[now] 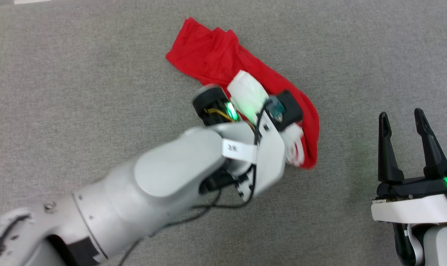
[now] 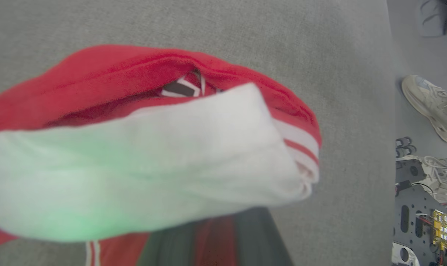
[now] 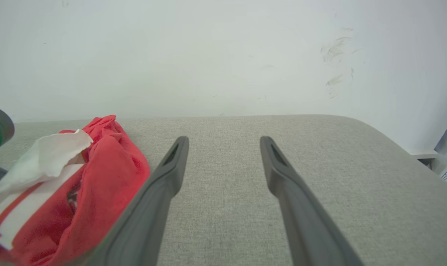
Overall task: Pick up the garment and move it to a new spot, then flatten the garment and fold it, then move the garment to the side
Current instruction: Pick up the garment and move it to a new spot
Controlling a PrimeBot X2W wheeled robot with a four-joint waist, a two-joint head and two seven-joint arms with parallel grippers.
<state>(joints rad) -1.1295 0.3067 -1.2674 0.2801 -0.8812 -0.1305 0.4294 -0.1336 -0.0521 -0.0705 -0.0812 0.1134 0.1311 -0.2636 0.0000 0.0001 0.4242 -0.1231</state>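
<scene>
The task looks to be at its first step. The garment (image 1: 216,55) lies crumpled in a long heap on the grey bench (image 1: 79,74), about the middle of its top and well away from the rounded far right corner in the right wrist view. One red end is spread toward the far edge. The other end, with a white sleeve and its striped trim, is bunched under the left arm (image 1: 179,166). Nothing is flattened or folded, so the pick-up and move seem to be in hand, and flattening, folding and setting aside are all left to do.

In the left wrist view the left gripper (image 2: 216,238) has its two dark fingers close together with a strip of red cloth between them. The white sleeve of the garment (image 2: 134,74) drapes over their tips. I judge that it is clamped on a fold of the garment, though the tips are hidden and the picture is blurred.

The right gripper (image 1: 400,114) waits near the bench's near right side, apart from the cloth. Its fingers (image 3: 171,173) are spread wide and hold nothing, with bare bench (image 3: 319,166) between them and the garment (image 3: 109,173) just to their left.
</scene>
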